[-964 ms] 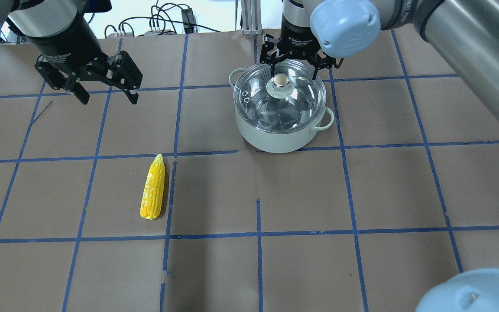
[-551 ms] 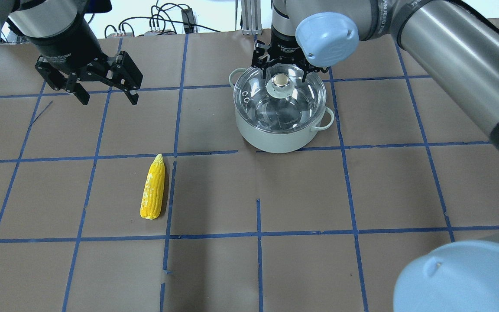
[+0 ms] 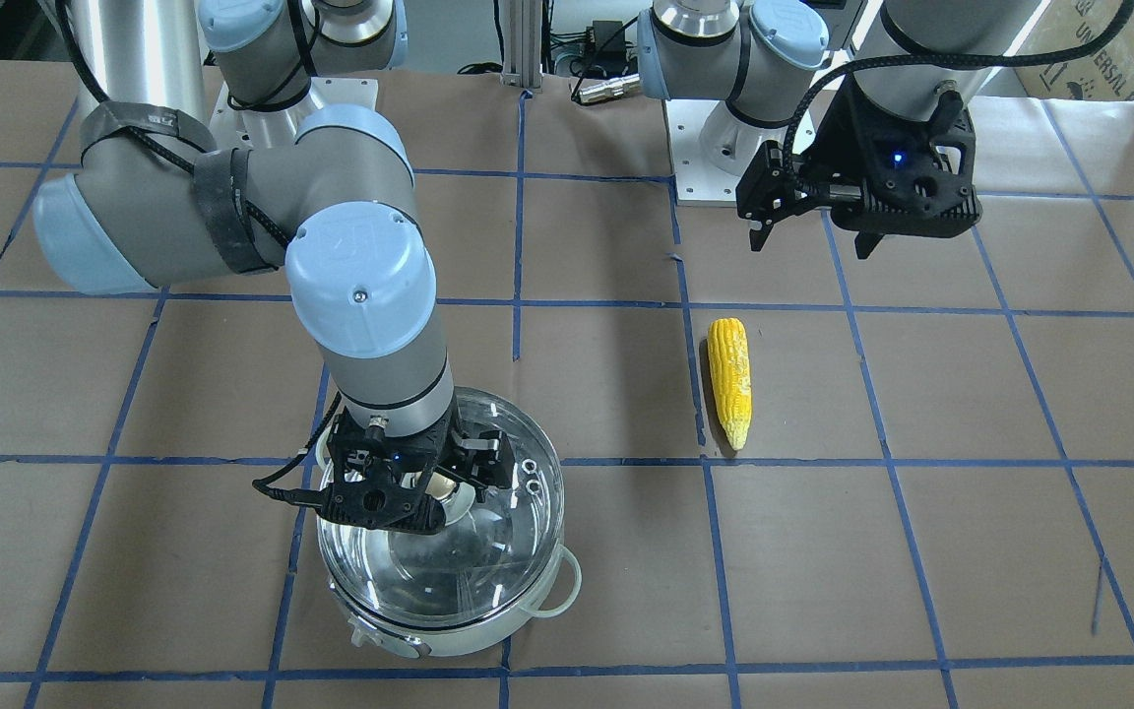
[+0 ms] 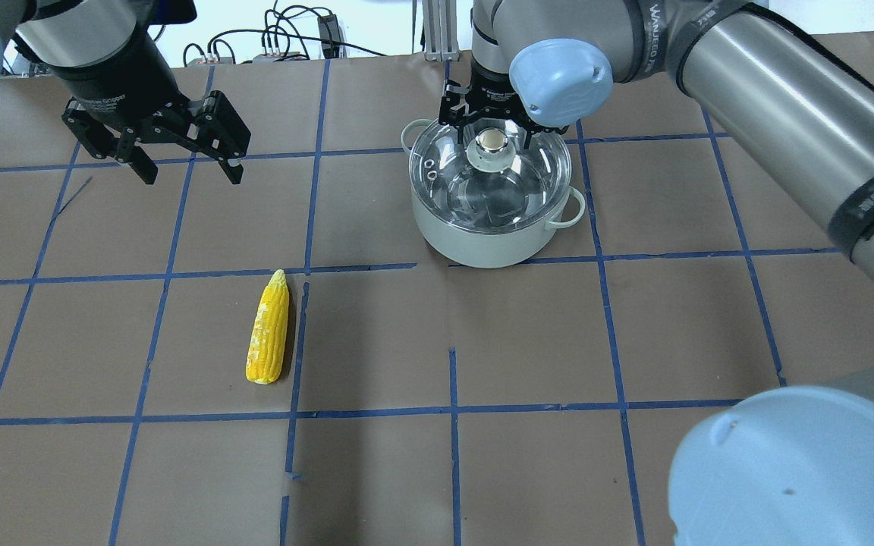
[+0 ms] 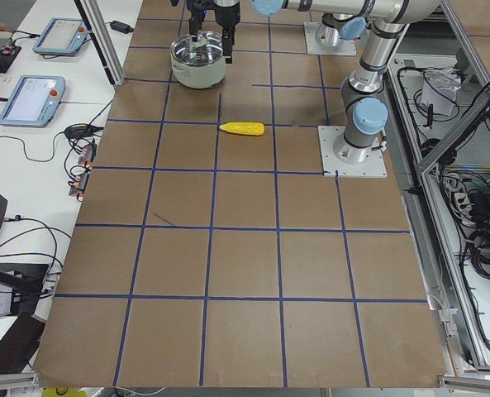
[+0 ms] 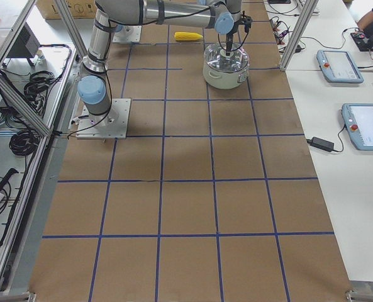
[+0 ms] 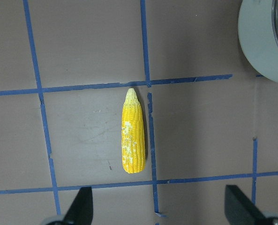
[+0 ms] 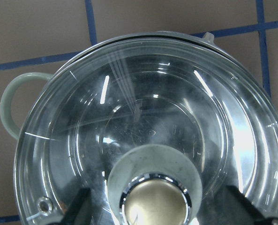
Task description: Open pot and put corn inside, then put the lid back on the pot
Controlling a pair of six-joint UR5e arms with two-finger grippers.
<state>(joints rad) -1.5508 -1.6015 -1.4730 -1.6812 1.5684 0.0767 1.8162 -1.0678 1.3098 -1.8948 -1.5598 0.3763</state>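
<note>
The pale pot (image 4: 482, 244) stands at the table's far middle with the clear glass lid (image 4: 499, 191) on it. My right gripper (image 4: 492, 130) is open and low over the lid, one finger on each side of the beige knob (image 4: 491, 141), not closed on it. The right wrist view shows the lid (image 8: 153, 112) and the knob (image 8: 157, 201) between the fingers. The yellow corn (image 4: 268, 327) lies on the table to the near left, pale tip away from me. My left gripper (image 4: 193, 174) is open and empty, hovering high over the table beyond the corn (image 7: 133, 140).
Brown paper with a blue tape grid covers the table (image 4: 528, 341). The pot's loop handles (image 4: 572, 208) stick out at its sides. Cables (image 4: 285, 38) lie beyond the far edge. My right arm's elbow (image 4: 801, 470) fills the near right corner.
My right gripper has moved left and down, so its open fingers now straddle the lid's knob. The left gripper, corn, pot and lid have not moved.
</note>
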